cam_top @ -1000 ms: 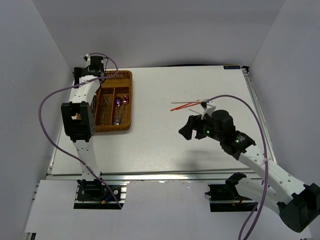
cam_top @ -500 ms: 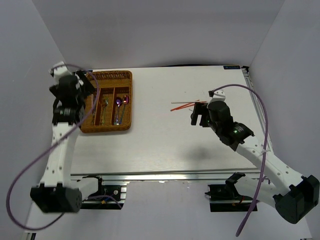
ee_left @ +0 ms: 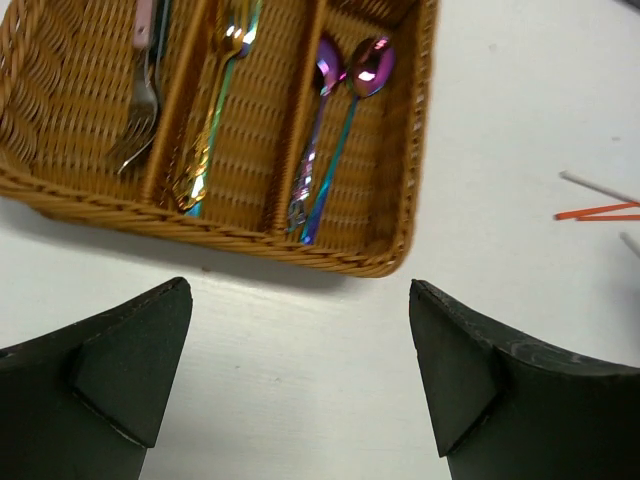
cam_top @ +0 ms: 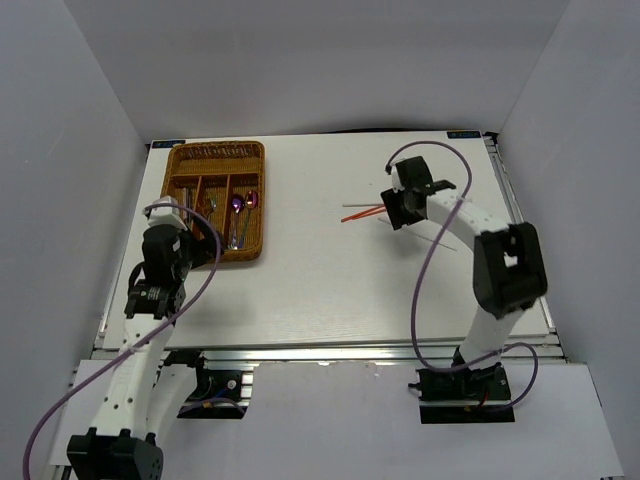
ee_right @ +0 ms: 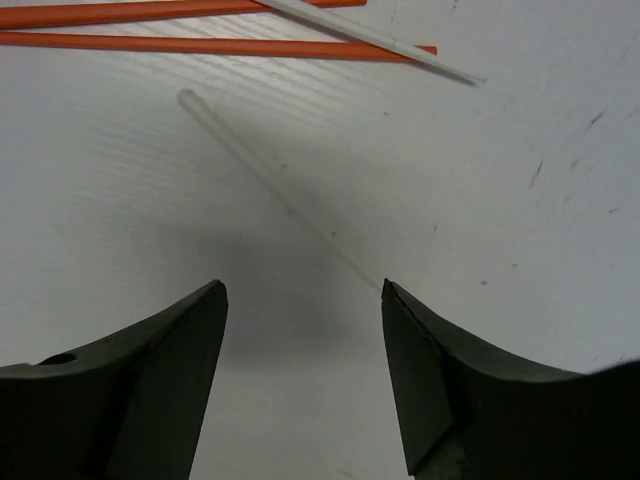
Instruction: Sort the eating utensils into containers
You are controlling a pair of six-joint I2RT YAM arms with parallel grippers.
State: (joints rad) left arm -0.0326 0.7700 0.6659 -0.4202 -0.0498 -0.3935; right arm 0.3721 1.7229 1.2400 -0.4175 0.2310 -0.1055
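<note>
Near the desk's (cam_top: 320, 290) left edge, my left claw (ee_left: 300, 330) hangs wide and empty, just short of the wicker tray's (ee_left: 230, 235) near wall. The tray sits at the far left corner, with a silver fork (ee_left: 140, 110), a gold fork (ee_left: 215, 100) and two purple spoons (ee_left: 345, 120) in its long slots. Toward the far right, my right claw (ee_right: 303, 300) stands fairly wide, gripping nothing, low over a pale chopstick (ee_right: 260, 170). It lies slantwise on the desk, its near end by one fingertip, its far end near the two red chopsticks (ee_right: 200, 45) and another white one (ee_right: 370, 35). My worry is that the stick is thin, flat and askew to the jaws. A pinch could skid it away or knock it into the red pair.
</note>
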